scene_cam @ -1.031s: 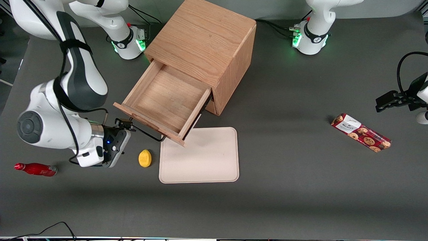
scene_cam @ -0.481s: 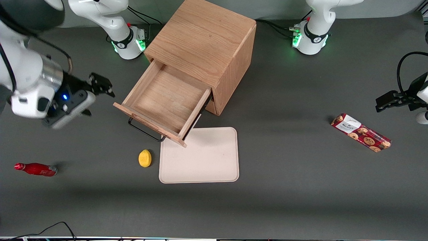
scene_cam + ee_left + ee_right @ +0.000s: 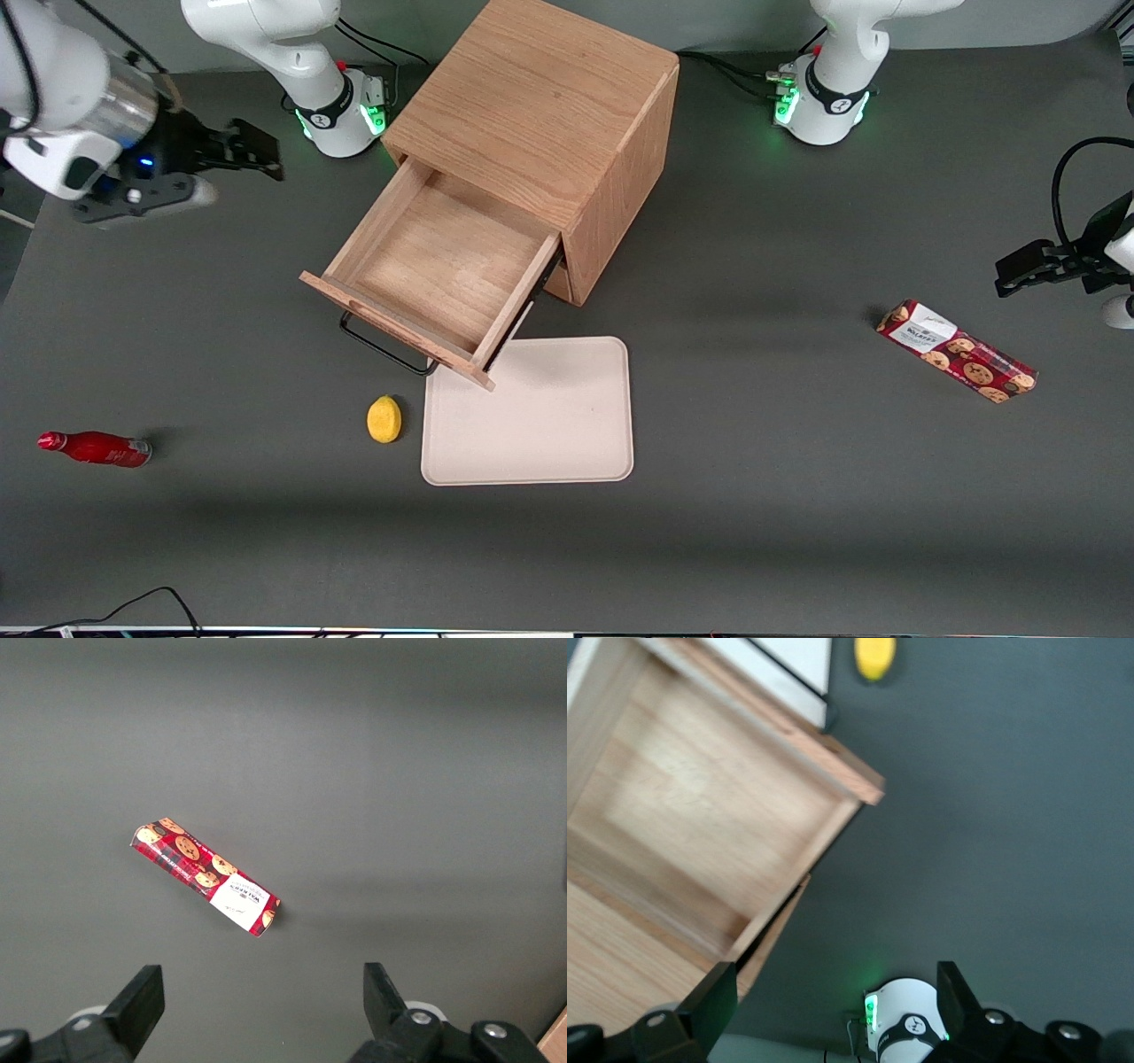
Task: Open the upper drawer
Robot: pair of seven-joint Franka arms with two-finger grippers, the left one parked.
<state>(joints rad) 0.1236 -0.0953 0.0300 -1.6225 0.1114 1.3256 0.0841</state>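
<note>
- Front view shows you the upper drawer (image 3: 434, 270) pulled well out of the oak cabinet (image 3: 540, 115), its shallow wooden interior bare and its black bar handle (image 3: 381, 347) hanging over the tabletop (image 3: 753, 266). Judged from that, the opening is done.
- Your gripper (image 3: 252, 152) hangs in the air well apart from the handle, toward the working arm's end of the tabletop and farther from the front camera than the drawer front. Its jaws are spread and grip nothing, which fits a release with nothing left to pull.
- Right wrist view looks down on the open drawer from above, with both fingers (image 3: 700, 1005) wide apart beside it.
- The drawer front overhangs a corner of the beige tray (image 3: 532, 412); the lemon (image 3: 384, 418) lies just beside that tray, nearer the camera than the handle.
- The red bottle (image 3: 93, 447) and the cookie box (image 3: 957, 350) lie well clear of the drawer's travel.
</note>
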